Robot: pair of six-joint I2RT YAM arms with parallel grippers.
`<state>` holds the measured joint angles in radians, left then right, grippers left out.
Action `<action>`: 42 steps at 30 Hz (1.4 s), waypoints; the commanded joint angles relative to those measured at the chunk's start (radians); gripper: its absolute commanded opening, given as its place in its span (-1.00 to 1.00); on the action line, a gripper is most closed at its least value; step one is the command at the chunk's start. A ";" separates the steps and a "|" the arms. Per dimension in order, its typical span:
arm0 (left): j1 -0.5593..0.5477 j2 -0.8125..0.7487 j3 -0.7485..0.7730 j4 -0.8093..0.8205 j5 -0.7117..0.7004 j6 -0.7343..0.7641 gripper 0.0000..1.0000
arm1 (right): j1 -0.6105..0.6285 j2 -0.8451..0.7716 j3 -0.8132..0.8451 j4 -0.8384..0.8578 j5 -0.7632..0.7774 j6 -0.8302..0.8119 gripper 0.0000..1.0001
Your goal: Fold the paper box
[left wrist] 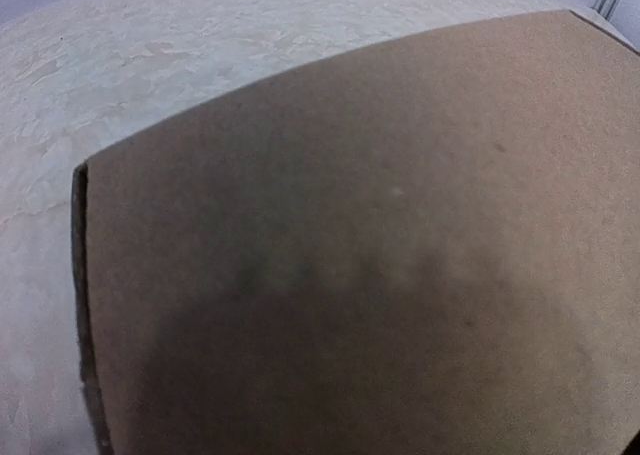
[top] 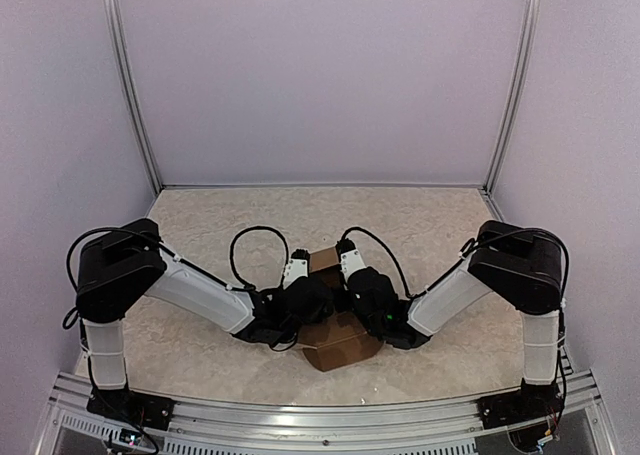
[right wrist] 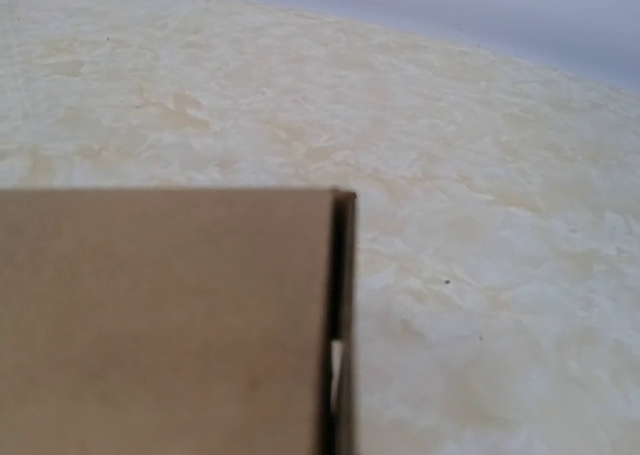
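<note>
**A:** Starting at the left, what is there?

**B:** The left arm (top: 190,290) reaches in from its base toward the middle of the table (top: 200,225), elbow out. The left gripper (top: 316,299) sits low over the paper box (top: 338,347), its wrist just beside the other arm's.

**A:** Are its fingers spread or pressed together?

**B:** I cannot tell. From above the wrist hides them. Its own camera shows only the box's brown cardboard, very close and filling most of the view, with a cut edge at the left and pale table beyond.

**A:** Where does the box lie?

**B:** Near the front middle of the table, under and between both wrists. A larger brown piece shows on the near side of the grippers and a smaller one on the far side.

**A:** And the right?

**B:** The right gripper (top: 354,295) is pressed together. I cannot tell whether it pinches cardboard. Its camera shows a flat brown face close up, with a second layer standing edge-on along its right side. The right arm (top: 450,295) mirrors the left one.
</note>
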<state>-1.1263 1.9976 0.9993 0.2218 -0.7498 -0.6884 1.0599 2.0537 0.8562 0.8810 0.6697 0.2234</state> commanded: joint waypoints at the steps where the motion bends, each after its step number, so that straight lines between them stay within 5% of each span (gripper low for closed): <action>1: -0.030 -0.021 0.001 0.017 0.049 0.041 0.05 | 0.015 0.011 0.018 0.026 -0.034 -0.001 -1.00; 8: -0.048 -0.102 -0.064 0.051 0.082 0.081 0.38 | 0.002 0.004 0.014 0.006 -0.033 -0.006 -1.00; 17: -0.067 -0.243 -0.182 0.115 0.232 0.185 0.45 | -0.040 0.006 -0.014 0.046 -0.071 -0.018 -1.00; 28: -0.054 -0.548 -0.251 -0.045 0.311 0.317 0.46 | -0.073 -0.009 -0.076 0.113 -0.254 -0.067 -1.00; 31: -0.014 -0.623 -0.233 -0.112 0.330 0.336 0.30 | -0.074 -0.017 -0.097 0.147 -0.318 -0.083 -1.00; 42: 0.194 -0.719 -0.263 -0.019 0.568 0.321 -0.89 | -0.073 -0.019 -0.139 0.224 -0.584 -0.121 -1.00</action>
<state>-0.9718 1.2739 0.7525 0.1738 -0.3046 -0.3706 0.9909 2.0510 0.7380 1.0645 0.2150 0.1234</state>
